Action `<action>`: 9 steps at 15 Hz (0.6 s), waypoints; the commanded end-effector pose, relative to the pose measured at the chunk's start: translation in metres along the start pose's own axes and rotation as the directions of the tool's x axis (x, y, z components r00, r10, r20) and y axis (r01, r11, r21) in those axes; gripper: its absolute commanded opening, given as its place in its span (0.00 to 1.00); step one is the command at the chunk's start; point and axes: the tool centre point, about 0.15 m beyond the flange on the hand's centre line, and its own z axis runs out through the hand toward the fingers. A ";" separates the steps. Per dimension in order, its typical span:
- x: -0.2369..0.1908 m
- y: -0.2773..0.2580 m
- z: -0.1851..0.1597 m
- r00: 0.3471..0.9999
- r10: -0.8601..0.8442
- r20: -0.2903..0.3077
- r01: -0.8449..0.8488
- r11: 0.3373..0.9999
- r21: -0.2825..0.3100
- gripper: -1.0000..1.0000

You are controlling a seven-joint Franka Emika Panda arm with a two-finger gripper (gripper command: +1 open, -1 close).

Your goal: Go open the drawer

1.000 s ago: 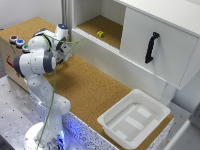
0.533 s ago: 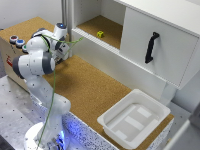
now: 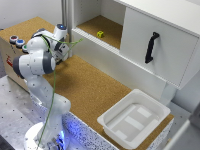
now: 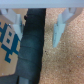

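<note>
With the claw (image 4: 39,26) spread apart and holding nothing, low over the cork surface (image 3: 95,95), we should settle its fingers squarely on the drawer (image 4: 30,50) front at the exterior view's upper right, then pull straight outward.

You're looking at a cork-brown worktop (image 3: 95,90) running through the middle of the frame. At upper right stands a large white cabinet (image 3: 165,45) with a black handle (image 3: 151,47). Grey perforated metal flooring (image 3: 15,115) fills the lower left.
</note>
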 end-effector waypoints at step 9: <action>0.003 0.033 0.018 1.000 0.012 -0.002 -0.011 0.997 0.075 0.00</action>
